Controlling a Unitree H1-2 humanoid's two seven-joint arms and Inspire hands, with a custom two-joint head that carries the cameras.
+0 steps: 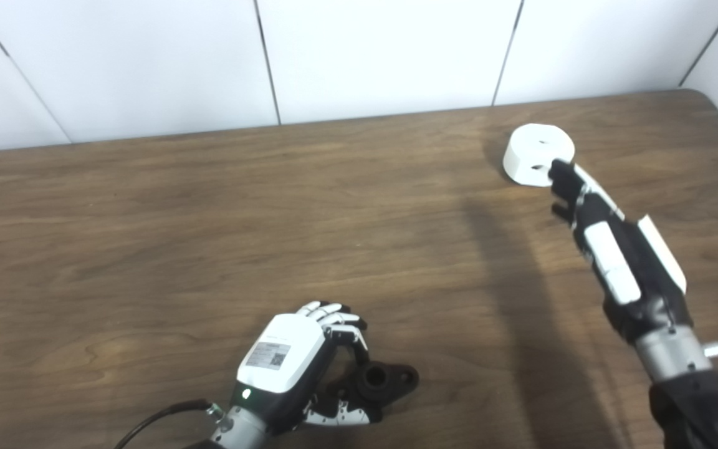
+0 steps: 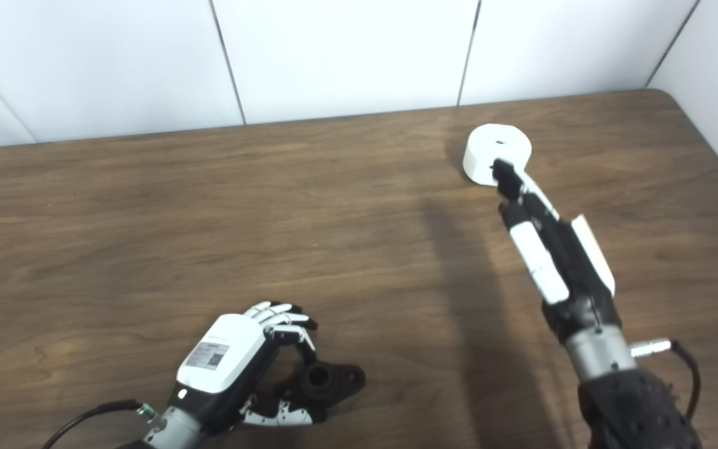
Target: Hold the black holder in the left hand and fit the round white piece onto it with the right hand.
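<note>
I had the wooden table [image 1: 147, 218] filling most of the view, white panelled wall [image 1: 384, 56] behind it. My right arm [image 1: 689, 386] came in from the bottom right and stretched far across toward the back right corner. Right hand [image 1: 608, 243] was extended almost straight, fingers long and held close together, nothing gripped; fingertips [image 1: 561, 171] lined up with the near side of the round white piece [image 1: 536, 153] in my view, but were well above it, not touching. The white piece sat flat on the table, well apart from the other part, small holes visible on top and side. My left hand [image 1: 290, 368] was low at the near edge, left of centre, fingers curled down and closed around the black holder [image 1: 384, 379]. Holder rested on the table, its round bore facing up, one end with a small hole sticking out to the right past the hand. Thumb was in plain view along the holder's near side
</note>
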